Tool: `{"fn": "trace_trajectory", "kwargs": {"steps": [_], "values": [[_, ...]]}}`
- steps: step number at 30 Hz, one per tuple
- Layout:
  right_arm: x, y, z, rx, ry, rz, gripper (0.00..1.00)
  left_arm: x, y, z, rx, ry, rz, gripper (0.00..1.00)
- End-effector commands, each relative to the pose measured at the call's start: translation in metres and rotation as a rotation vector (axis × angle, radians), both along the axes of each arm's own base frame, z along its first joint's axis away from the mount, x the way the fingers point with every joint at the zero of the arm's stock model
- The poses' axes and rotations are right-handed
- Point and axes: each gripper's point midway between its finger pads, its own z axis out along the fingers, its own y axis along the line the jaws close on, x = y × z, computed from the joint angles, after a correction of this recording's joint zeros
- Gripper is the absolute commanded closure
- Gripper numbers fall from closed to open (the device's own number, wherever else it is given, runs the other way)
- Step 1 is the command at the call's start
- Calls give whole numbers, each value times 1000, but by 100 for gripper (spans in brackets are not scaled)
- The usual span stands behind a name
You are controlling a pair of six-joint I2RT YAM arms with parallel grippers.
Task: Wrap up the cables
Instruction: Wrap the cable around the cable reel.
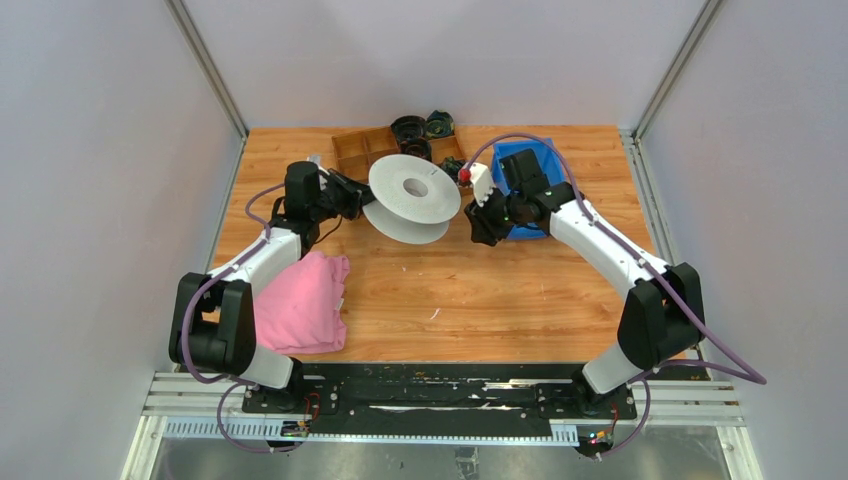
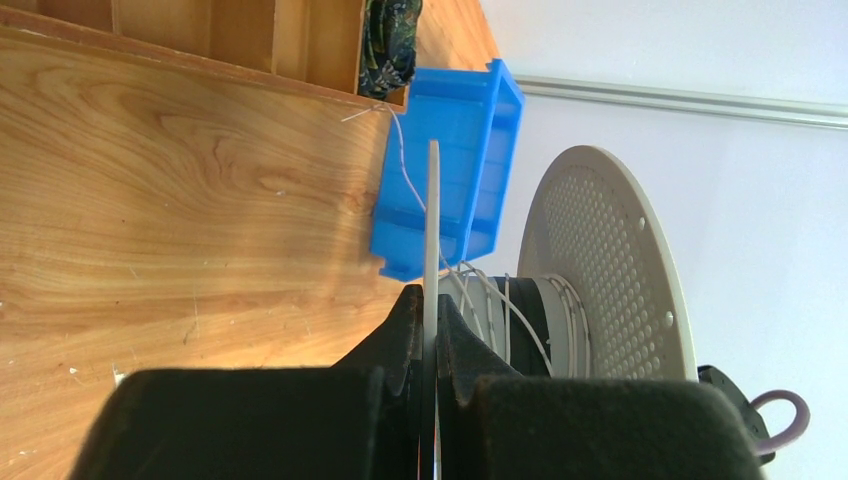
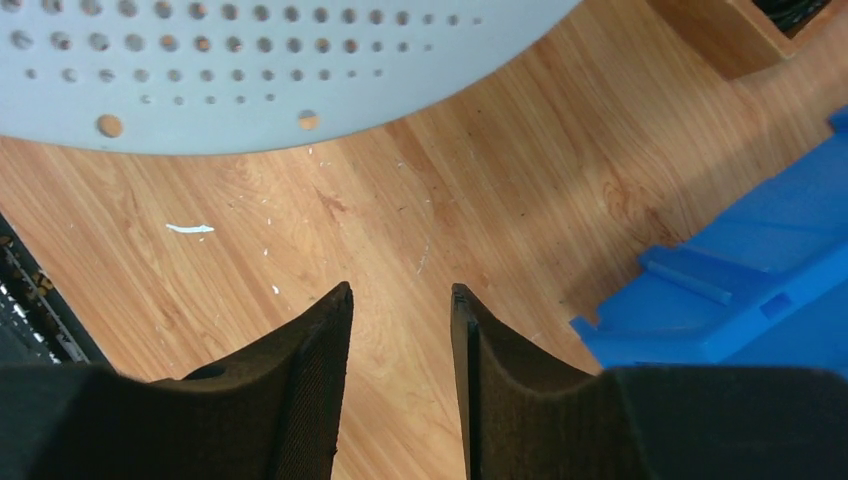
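A pink cloth (image 1: pixel 300 300) lies near the left edge of the worktop (image 1: pixel 450 290), close to the front. Behind it, the left gripper (image 2: pixel 431 310) is clamped on the thin rim of one disc of a grey plastic spool (image 1: pixel 413 190). It holds the spool tilted above the middle of the worktop, toward the back edge.

The cable (image 2: pixel 403 168) is a very thin pale wire. In the left wrist view it runs from the corner of the wooden tray (image 1: pixel 352 148) at the back edge, across the face of the blue bin (image 2: pixel 460 130), and onto the spool's core. A few loose turns already sit on the core between the two discs.

The wire looks light and limp, with a little spring in it. It will likely slide off the core or spring into loops if left slack. It seems best taken on the free stretch between tray and spool, pinched gently and kept lightly taut. A hard pull could kink it or drag the tray's contents.

The right gripper (image 3: pixel 400 290) hangs just right of the spool, well above bare wood. Its fingers are partly apart with nothing between them. The blue bin sits to its right, by the back right part of the worktop.
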Motion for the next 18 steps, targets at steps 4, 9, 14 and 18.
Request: {"fn": "trace_trajectory", "kwargs": {"steps": [4,9,14,18], "values": [[36,-23,12,178,40,-160,54,-4,-5,56,-45,-194,-64,100],[50,-26,16,298,90,-204,49,-14,-15,85,-51,-299,-159,100],[70,-24,31,384,43,-144,43,-34,-29,110,-72,-395,-318,100],[80,-23,47,405,-38,-26,38,-47,-34,113,-84,-416,-396,100]]}}
